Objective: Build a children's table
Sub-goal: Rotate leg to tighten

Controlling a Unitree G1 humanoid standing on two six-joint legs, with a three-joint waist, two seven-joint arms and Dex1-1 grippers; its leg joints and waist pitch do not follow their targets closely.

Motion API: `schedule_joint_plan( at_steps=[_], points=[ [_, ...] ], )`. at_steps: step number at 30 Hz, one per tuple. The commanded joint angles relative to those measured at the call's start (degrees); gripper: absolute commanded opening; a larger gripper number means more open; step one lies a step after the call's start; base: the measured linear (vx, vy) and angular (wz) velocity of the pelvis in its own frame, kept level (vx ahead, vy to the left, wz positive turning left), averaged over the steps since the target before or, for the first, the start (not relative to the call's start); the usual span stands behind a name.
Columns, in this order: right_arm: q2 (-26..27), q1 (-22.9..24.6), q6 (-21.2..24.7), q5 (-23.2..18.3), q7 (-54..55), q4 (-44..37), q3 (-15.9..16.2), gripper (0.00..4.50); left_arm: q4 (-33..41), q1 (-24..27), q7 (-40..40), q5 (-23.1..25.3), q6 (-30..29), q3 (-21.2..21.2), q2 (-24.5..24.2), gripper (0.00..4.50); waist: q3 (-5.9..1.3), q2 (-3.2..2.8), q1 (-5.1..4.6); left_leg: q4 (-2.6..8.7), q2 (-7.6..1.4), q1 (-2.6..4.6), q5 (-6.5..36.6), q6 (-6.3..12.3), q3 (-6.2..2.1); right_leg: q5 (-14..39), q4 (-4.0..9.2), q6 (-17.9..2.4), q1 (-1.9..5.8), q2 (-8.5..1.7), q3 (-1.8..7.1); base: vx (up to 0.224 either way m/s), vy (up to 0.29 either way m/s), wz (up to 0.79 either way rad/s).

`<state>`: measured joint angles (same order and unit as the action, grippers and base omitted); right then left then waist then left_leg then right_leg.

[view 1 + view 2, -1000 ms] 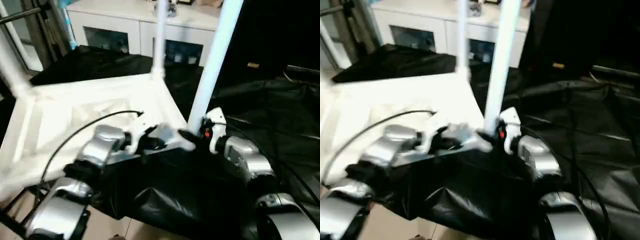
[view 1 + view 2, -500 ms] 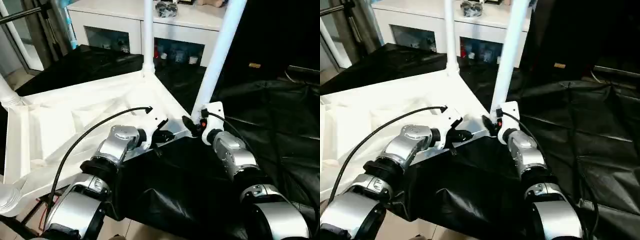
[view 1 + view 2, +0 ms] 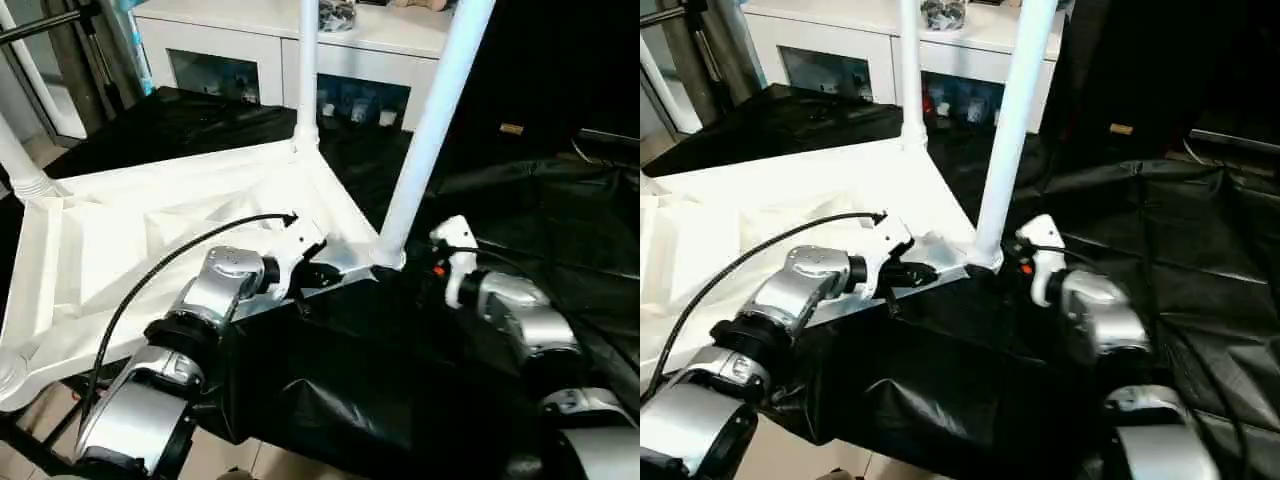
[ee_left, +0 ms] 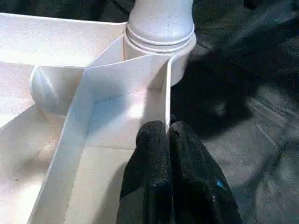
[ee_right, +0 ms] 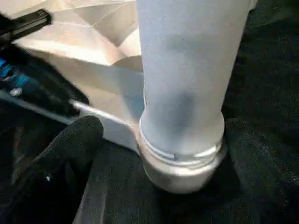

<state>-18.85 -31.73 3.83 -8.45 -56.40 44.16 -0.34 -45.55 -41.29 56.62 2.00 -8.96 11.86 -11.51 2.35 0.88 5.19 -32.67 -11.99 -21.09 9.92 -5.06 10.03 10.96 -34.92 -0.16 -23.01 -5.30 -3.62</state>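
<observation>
Lying upside down on a bench draped in black sheeting (image 3: 420, 380), the children's table (image 3: 150, 240) shows us its ribbed underside, its long axis running from near left to far right. We see three tapered legs standing upright in corner sockets: the nearest leg (image 3: 425, 140) at the near right corner, a second leg (image 3: 305, 75) behind it, a third leg (image 3: 20, 160) at the left edge. Our left gripper (image 4: 170, 154), fingers closed together, pinches the thin raised rim (image 4: 167, 100) just beside the nearest socket (image 4: 161, 35). Our right gripper (image 3: 435, 268) sits just right of that leg's base, apart from it; one black finger (image 5: 70, 144) lies beside the socket, and the gripper is mostly open. A white cabinet (image 3: 270, 45) with glass doors stands behind.
</observation>
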Motion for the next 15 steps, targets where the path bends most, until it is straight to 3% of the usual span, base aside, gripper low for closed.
schedule_joint_plan(
  at_steps=[1,4,9,15],
  points=[
    [-2.1,1.7,3.1,-1.8,-6.2,-3.1,1.2,4.46,3.3,0.9,4.3,-2.7,1.8,0.0,-0.7,0.0,-3.33,0.33,0.31,3.15,-1.16,0.35,9.7,5.26,0.31,4.9,3.85,-14.6,3.36,-2.5,1.9,0.0,0.0,0.0],
    [-2.9,2.4,4.2,-2.3,-8.3,-5.1,1.7,4.46,4.8,1.8,7.5,-3.4,1.9,0.5,-1.6,0.0,-3.49,0.34,0.45,2.95,-1.16,0.24,8.0,6.16,0.4,2.5,3.48,-15.4,3.28,-2.45,1.8,0.0,0.0,0.0],
    [-2.4,2.1,3.1,-1.6,-8.0,-5.5,2.1,4.46,6.8,3.2,11.3,-3.8,1.6,1.6,-2.8,0.0,-3.27,0.17,0.43,3.18,-1.3,0.58,10.2,4.78,0.52,6.7,3.9,-15.2,2.83,-2.53,1.91,0.0,0.0,0.0],
    [-1.4,1.7,2.4,-1.2,-7.8,-5.0,2.9,4.46,8.1,4.0,12.9,-3.9,1.3,2.1,-3.4,0.0,-3.29,0.36,0.97,3.27,-1.33,0.55,9.9,4.04,0.5,6.8,3.8,-14.5,2.89,-2.63,1.97,0.0,0.0,0.0]
  ],
)
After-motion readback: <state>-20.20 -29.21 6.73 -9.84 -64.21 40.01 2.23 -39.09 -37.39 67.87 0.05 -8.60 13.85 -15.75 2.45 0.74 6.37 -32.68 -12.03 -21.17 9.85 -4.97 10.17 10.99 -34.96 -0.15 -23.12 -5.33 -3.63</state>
